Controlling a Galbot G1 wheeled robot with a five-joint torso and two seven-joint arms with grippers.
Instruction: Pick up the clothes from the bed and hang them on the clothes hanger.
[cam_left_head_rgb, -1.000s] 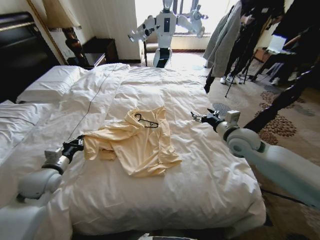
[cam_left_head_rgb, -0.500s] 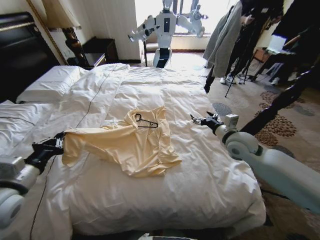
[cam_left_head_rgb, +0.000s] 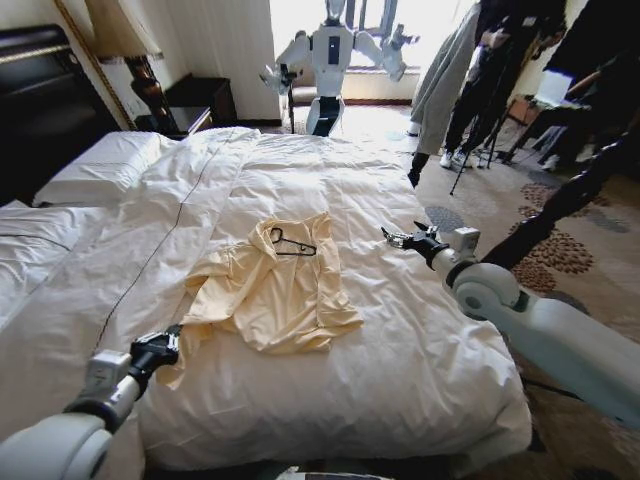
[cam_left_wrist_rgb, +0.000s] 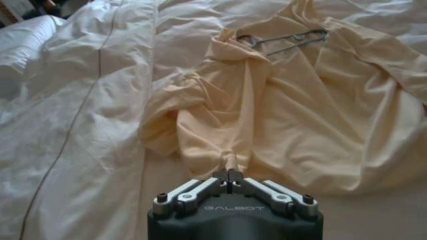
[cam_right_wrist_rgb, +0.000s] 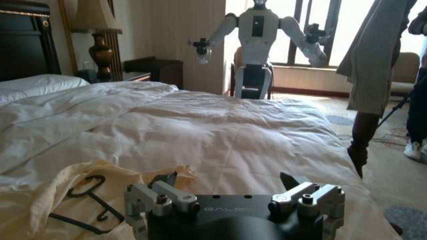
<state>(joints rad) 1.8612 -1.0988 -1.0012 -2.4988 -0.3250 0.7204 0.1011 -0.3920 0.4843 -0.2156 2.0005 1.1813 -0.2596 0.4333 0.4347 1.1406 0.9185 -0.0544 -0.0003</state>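
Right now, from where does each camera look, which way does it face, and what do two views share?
Head view: from the robot's head, looking forward and down over the bed; left arm with its claw low, right claw beside the shirt.
Left wrist view: behind the left claw, shut on a shirt fold, facing the hanger.
Right wrist view: behind the open right claw, facing along the bed toward the window.
Shared: the hanger lying on the shirt.
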